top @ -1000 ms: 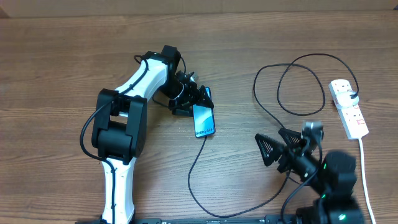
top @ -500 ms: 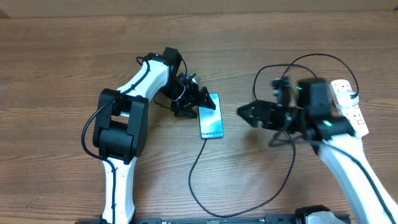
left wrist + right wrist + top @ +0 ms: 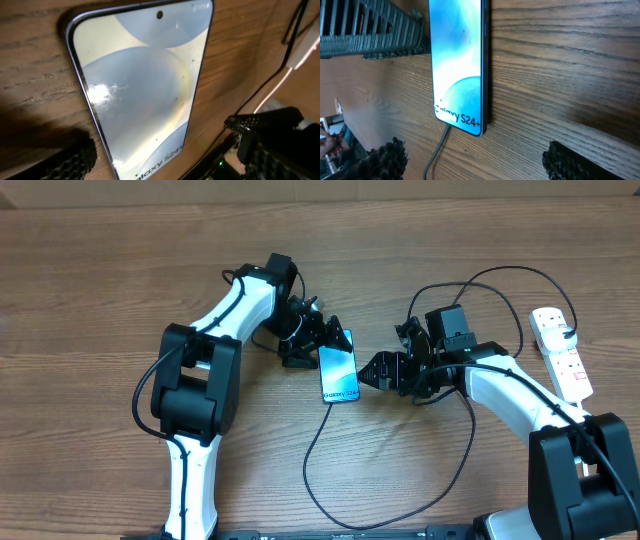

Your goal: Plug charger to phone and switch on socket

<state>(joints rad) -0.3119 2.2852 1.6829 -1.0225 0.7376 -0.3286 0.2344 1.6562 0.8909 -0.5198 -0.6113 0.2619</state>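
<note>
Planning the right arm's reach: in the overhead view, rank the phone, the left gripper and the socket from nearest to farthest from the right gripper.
1. phone, just left of the right gripper.
2. left gripper, past the phone.
3. socket, far right.

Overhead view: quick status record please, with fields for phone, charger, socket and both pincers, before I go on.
phone: lying flat, screen up and lit
charger: thin black cable; runs under the phone's lower end, not plugged in; black plug sits in the socket
socket: white power strip at far right; switch position too small to tell
left pincer: open, empty, close by the phone's upper left; contact unclear
right pincer: open, empty, just right of the phone
</note>
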